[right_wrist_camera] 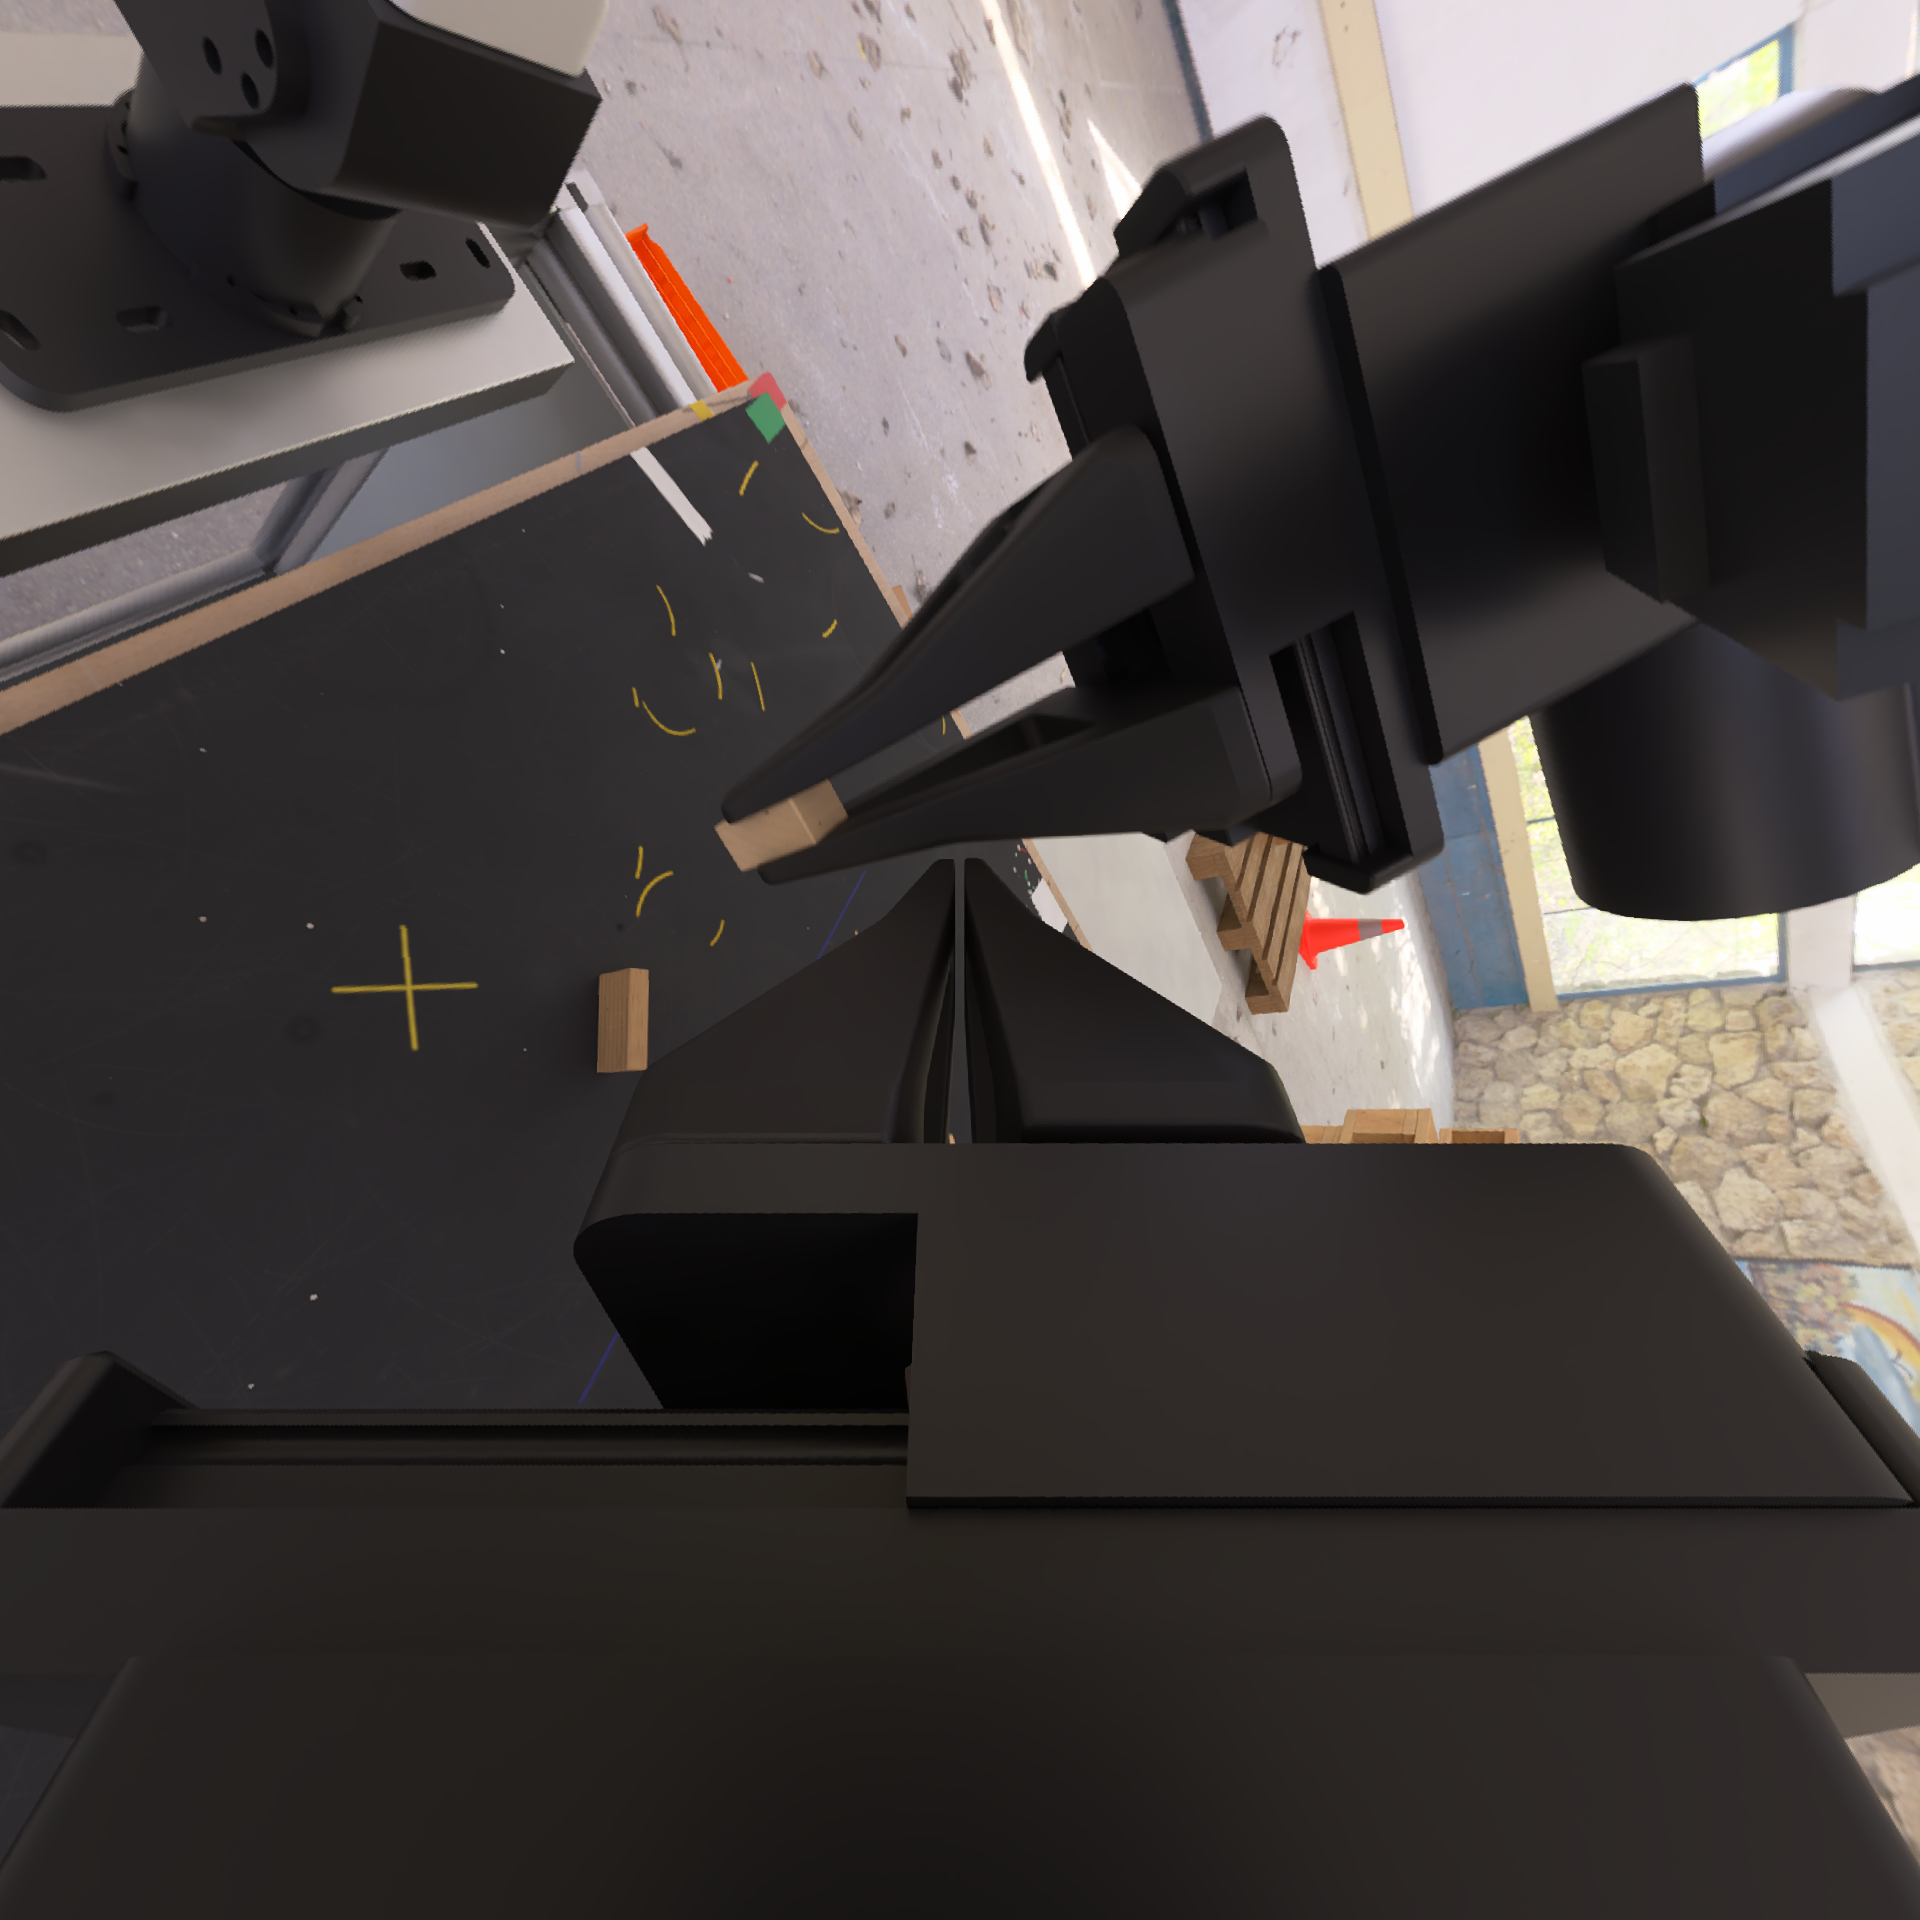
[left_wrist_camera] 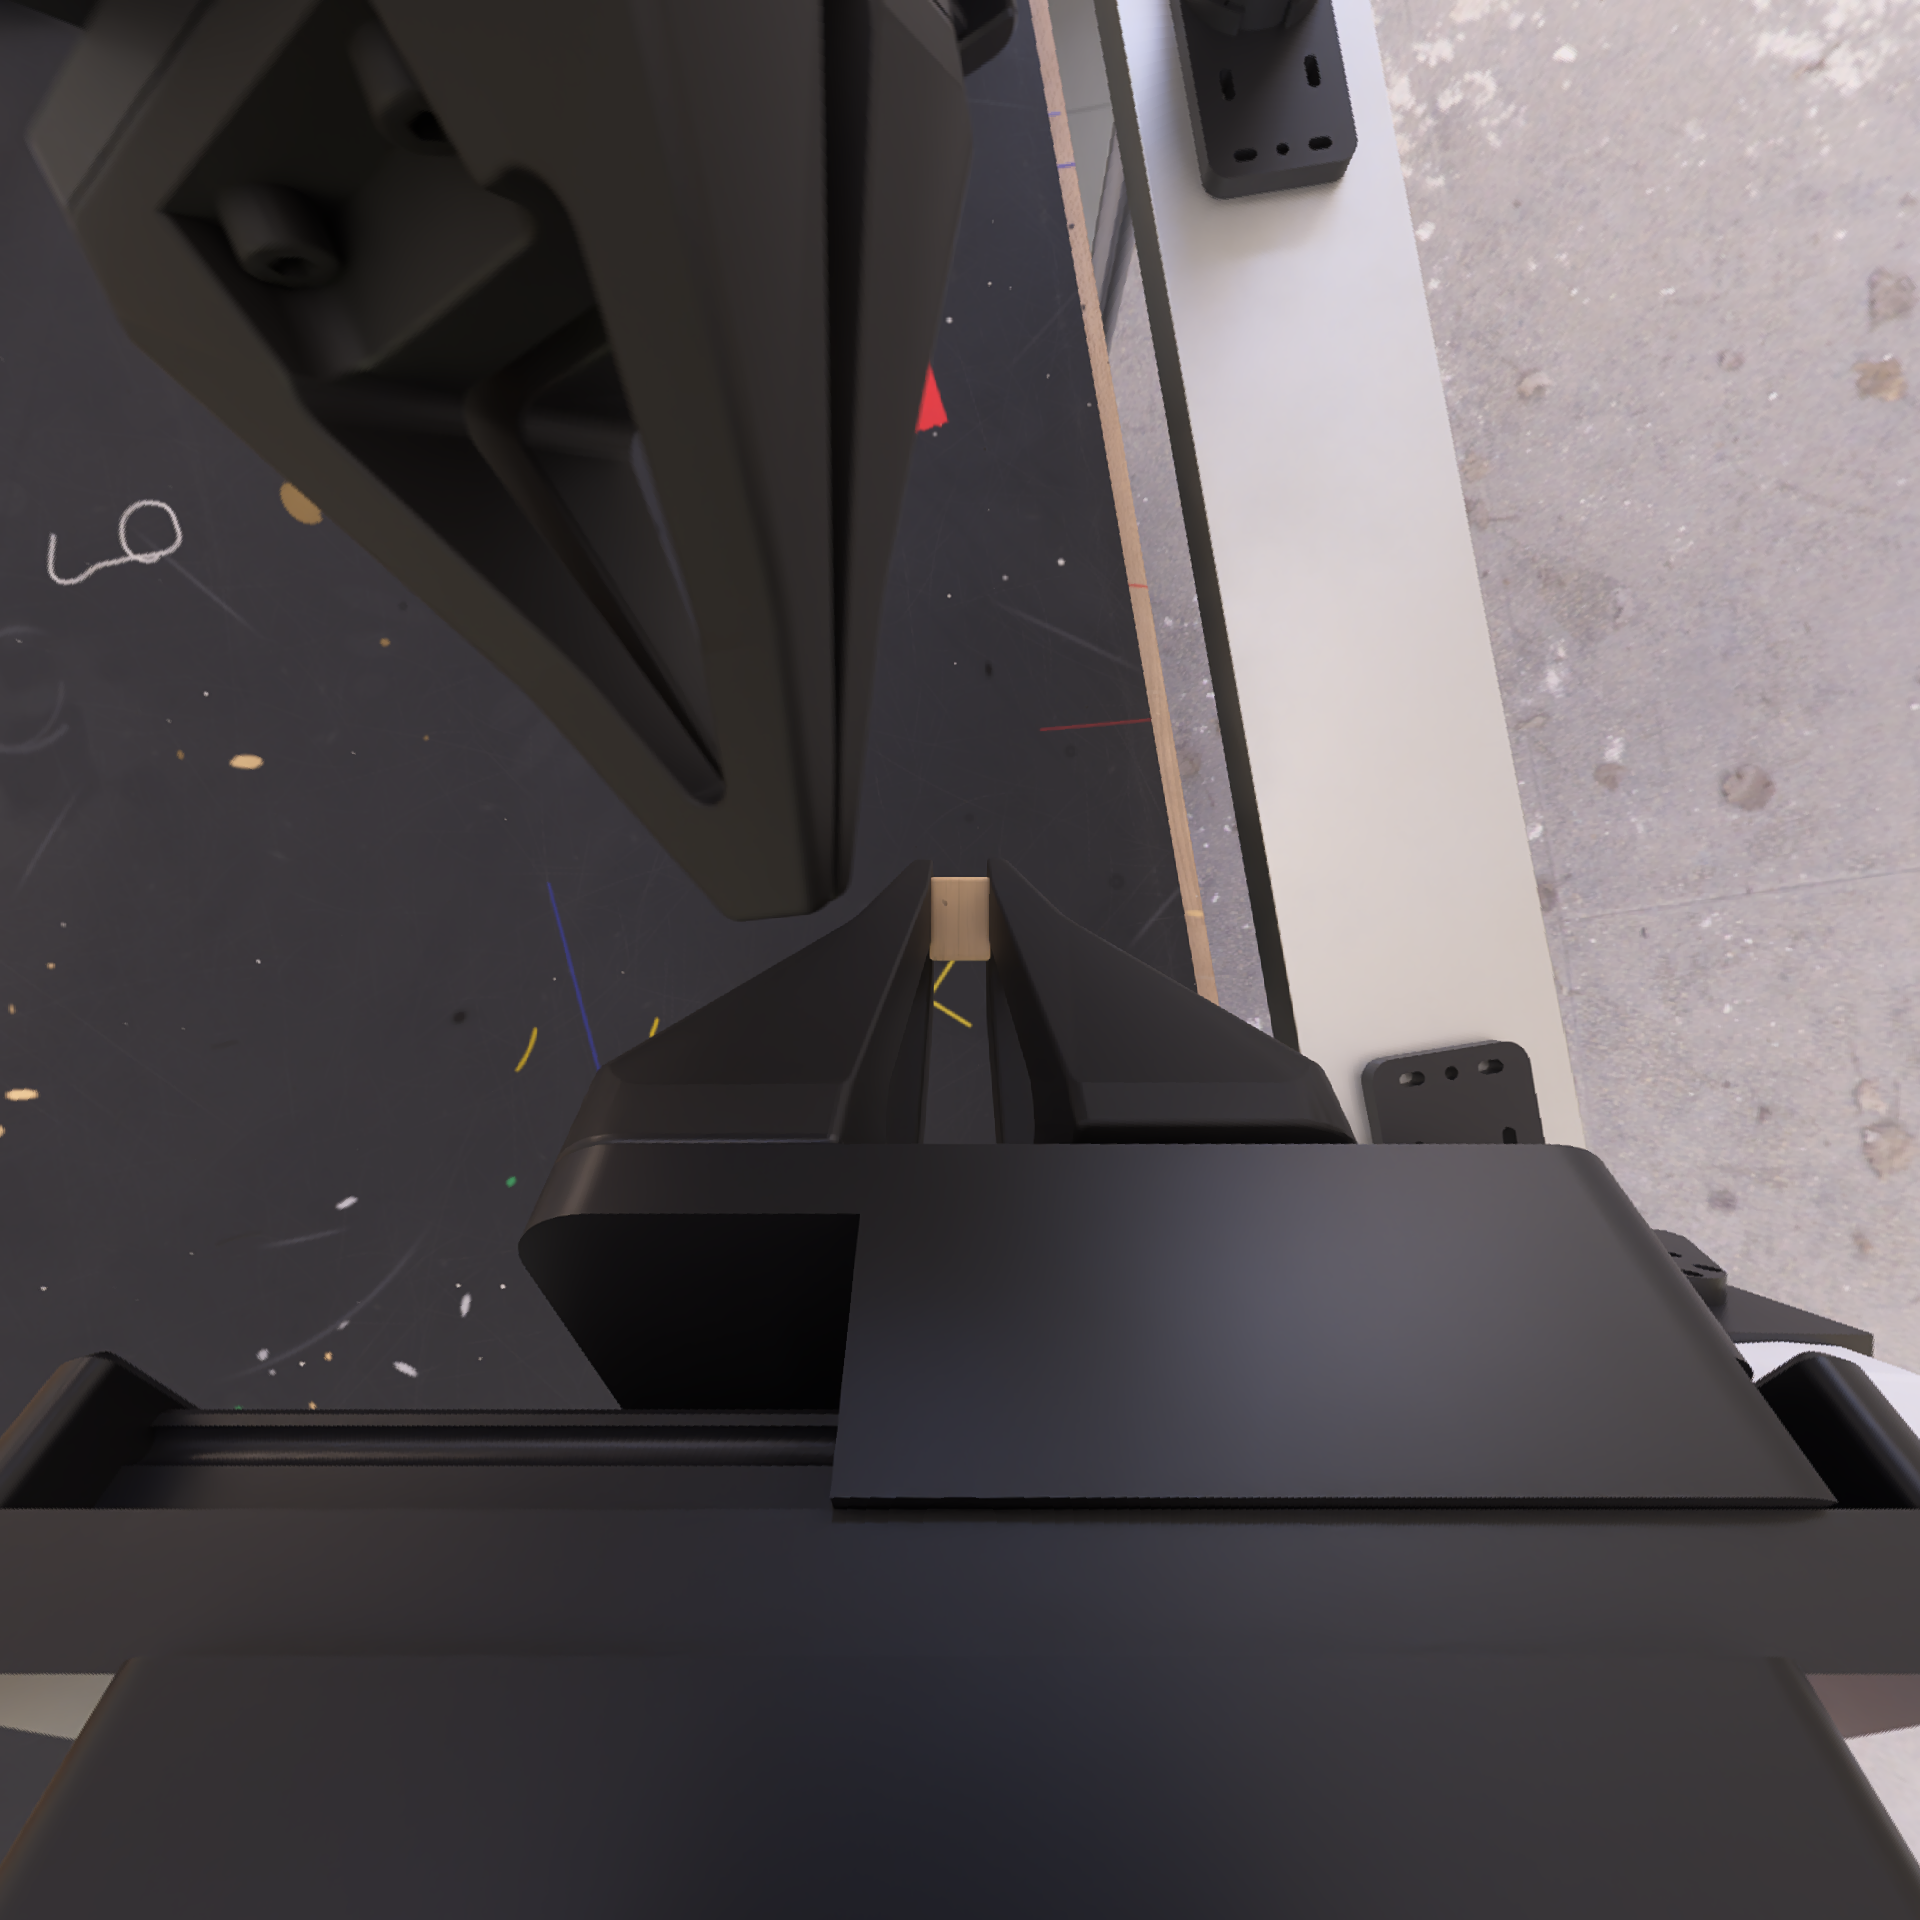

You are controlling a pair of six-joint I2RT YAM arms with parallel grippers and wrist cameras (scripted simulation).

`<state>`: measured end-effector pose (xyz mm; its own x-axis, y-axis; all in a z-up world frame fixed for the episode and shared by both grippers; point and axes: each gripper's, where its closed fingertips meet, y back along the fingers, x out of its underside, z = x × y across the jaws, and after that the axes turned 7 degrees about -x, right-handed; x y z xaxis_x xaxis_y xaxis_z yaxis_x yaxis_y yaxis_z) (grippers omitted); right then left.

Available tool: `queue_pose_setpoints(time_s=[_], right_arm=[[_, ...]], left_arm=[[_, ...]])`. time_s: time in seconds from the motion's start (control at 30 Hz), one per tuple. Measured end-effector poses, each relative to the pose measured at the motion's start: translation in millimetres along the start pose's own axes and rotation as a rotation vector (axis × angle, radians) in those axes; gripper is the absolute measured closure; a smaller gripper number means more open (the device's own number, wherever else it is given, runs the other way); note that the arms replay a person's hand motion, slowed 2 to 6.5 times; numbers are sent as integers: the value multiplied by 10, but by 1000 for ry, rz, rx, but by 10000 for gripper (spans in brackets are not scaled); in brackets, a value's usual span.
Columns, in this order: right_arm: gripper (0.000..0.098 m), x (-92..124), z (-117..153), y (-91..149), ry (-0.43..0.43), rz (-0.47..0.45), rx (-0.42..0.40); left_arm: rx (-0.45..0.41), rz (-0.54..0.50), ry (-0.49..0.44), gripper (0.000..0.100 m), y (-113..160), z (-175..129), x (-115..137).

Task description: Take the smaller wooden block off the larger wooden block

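Smaller wooden block (left_wrist_camera: 959,918) sits pinched between the fingertips of my left gripper (left_wrist_camera: 959,914), held up off the dark table (left_wrist_camera: 312,935) with a finger pressed on each side. My right wrist view shows the same grip from the side: the left gripper's two fingers (right_wrist_camera: 935,675) narrow onto the pale block, which sticks out a little past their tips. My right gripper (right_wrist_camera: 958,883) has its fingers drawn together with only a thin slit between them and nothing in it. Lower on the table, near a yellow cross (right_wrist_camera: 407,987), the larger wooden block (right_wrist_camera: 622,1019) stands alone, well apart from the lifted one. Farther off lies the table's pale wooden edge (right_wrist_camera: 312,582).
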<state>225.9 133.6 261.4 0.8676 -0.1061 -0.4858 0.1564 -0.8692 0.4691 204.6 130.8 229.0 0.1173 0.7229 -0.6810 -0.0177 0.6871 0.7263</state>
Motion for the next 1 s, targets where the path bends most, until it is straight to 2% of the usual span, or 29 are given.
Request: queue_pose_setpoints(time_s=[0.2,0.5,1.0], right_arm=[[964,-111,43,3,18,-17,7],[964,-139,70,-5,13,-23,7],[960,-142,84,32,-45,-44,-56]], left_arm=[[4,2,-14,918,16,-6,-26],[10,18,-21,918,18,-22,-18],[-24,23,-36,918,37,41,-57]])
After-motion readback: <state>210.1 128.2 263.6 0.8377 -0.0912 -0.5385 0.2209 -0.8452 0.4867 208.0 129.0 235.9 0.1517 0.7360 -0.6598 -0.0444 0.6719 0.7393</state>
